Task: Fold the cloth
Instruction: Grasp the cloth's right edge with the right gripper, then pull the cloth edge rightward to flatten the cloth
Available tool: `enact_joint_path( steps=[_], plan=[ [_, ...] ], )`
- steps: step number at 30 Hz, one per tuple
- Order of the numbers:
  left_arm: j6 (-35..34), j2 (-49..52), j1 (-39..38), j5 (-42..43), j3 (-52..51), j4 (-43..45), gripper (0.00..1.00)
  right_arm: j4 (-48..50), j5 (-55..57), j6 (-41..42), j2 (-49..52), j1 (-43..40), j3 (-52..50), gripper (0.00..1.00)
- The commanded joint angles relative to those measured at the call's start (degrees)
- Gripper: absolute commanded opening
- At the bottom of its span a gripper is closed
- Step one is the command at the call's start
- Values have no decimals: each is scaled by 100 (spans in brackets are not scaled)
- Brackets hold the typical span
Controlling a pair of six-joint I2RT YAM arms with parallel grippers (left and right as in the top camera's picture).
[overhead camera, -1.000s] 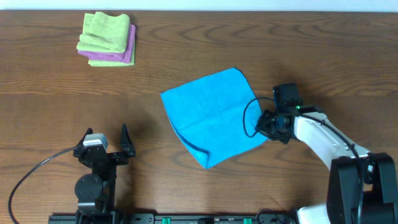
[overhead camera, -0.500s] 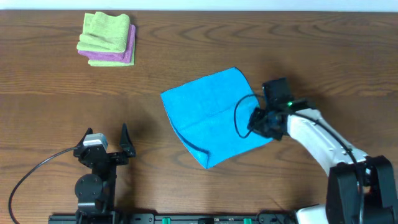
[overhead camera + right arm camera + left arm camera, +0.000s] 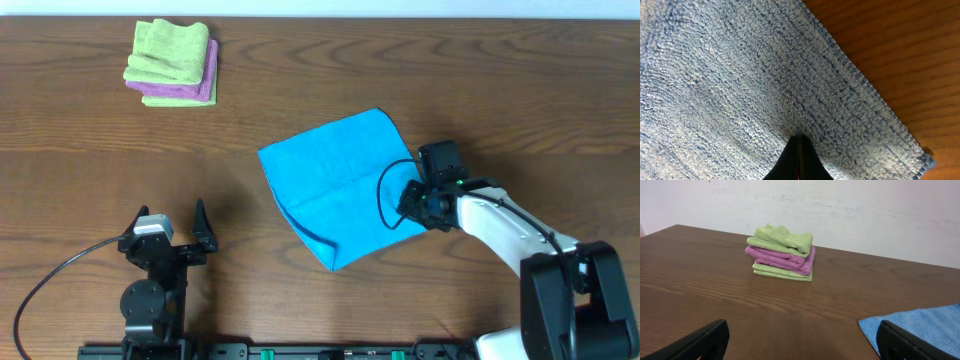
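Note:
The sky-blue cloth [image 3: 340, 185] lies flat on the brown table, turned like a diamond, with a crease across its middle. My right gripper [image 3: 408, 205] is over the cloth's right corner region. In the right wrist view its jaws are pressed together, and the right gripper [image 3: 800, 137] touches the cloth [image 3: 740, 75] a little inside its hemmed edge. The left gripper [image 3: 170, 222] sits near the front left of the table, apart from the cloth. It is wide open in the left wrist view [image 3: 800, 345] with bare table between its fingers; a corner of the cloth [image 3: 920, 325] shows beside the right finger.
A folded stack of light green and purple cloths [image 3: 172, 62] sits at the back left of the table, also seen ahead of the left gripper as the stack [image 3: 782, 252]. A black cable loops over the blue cloth beside the right wrist [image 3: 385, 195].
The right gripper has slid left from the cloth's right edge onto the cloth, staying shut. The left arm and the cloth have not moved.

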Motion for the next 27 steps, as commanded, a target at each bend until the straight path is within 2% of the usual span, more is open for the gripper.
enact_joint_path(
  steps=[1, 8, 15, 27],
  plan=[
    [4, -26, 24, -57, -210, -114, 95, 22, 334, -114, 413, -59, -70, 1],
    [4, -26, 24, -57, -210, -114, 95, 153, 929, -442, 474, -470, -70, 1],
    [4, -26, 24, -57, -210, -114, 95, 656, 1016, -1272, 481, -1038, -70, 2],
    [4, -26, 24, -57, -210, -114, 95, 2437, 691, -2706, 699, -1202, -70, 1]
  ],
)
